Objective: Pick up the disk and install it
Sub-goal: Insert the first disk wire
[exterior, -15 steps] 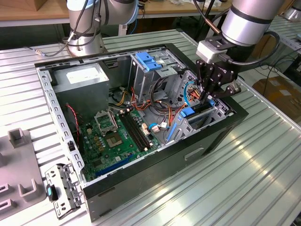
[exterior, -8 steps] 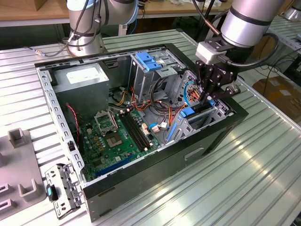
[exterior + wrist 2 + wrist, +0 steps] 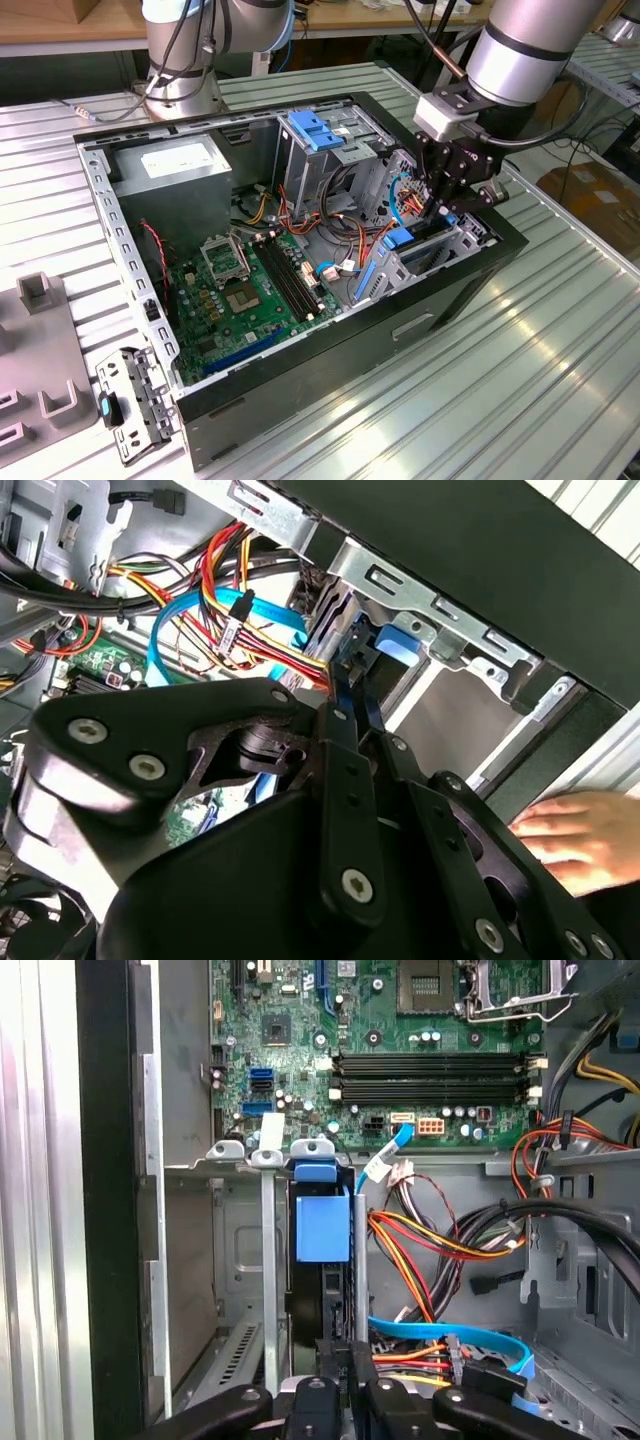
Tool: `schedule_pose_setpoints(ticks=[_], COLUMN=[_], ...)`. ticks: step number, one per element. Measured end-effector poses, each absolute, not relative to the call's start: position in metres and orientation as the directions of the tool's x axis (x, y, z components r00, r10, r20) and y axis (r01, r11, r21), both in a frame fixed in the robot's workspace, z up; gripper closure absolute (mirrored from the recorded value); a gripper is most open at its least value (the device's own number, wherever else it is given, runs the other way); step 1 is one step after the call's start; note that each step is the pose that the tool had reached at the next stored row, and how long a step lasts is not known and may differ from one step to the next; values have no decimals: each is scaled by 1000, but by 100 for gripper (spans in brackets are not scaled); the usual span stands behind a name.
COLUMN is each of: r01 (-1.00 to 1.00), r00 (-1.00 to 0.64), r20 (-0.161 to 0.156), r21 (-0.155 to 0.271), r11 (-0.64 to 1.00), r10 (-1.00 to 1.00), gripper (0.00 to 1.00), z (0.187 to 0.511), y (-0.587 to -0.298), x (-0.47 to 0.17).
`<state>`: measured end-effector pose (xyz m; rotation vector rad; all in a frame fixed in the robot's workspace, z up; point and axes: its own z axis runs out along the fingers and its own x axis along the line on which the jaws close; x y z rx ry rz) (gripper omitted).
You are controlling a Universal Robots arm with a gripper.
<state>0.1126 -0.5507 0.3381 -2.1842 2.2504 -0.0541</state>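
The disk [image 3: 322, 1260] stands on edge in the drive bay [image 3: 262, 1260] at the case's front corner, its blue carrier tab [image 3: 323, 1222] uppermost in the first wrist view. The end effector [image 3: 340, 1380] sits right at the disk's near end, fingers drawn close together around its thin edge, apparently gripping it. In the exterior view, the end effector [image 3: 447, 200] reaches down into the computer case [image 3: 400, 320], which lies open on the slatted bench [image 3: 540, 380]. The second wrist view shows a hand [image 3: 580, 835] resting beside the case. One motherboard [image 3: 400, 1050] with four memory slots lies beyond the bay; bundled cables [image 3: 440, 1240] crowd beside the disk.
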Motion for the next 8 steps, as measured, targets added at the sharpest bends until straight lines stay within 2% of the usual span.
schedule_pose_setpoints(ticks=[3,4,8], r01=[-999,-999,-999], r00=[-30,-30,-30], r20=[20,21,21], r21=[-28,-28,-28], r11=[30,29,29], r10=[-999,-999,-999], gripper=[82,76,76], z=[338,342,349], y=[-551,-551,-551], x=[113,113,113])
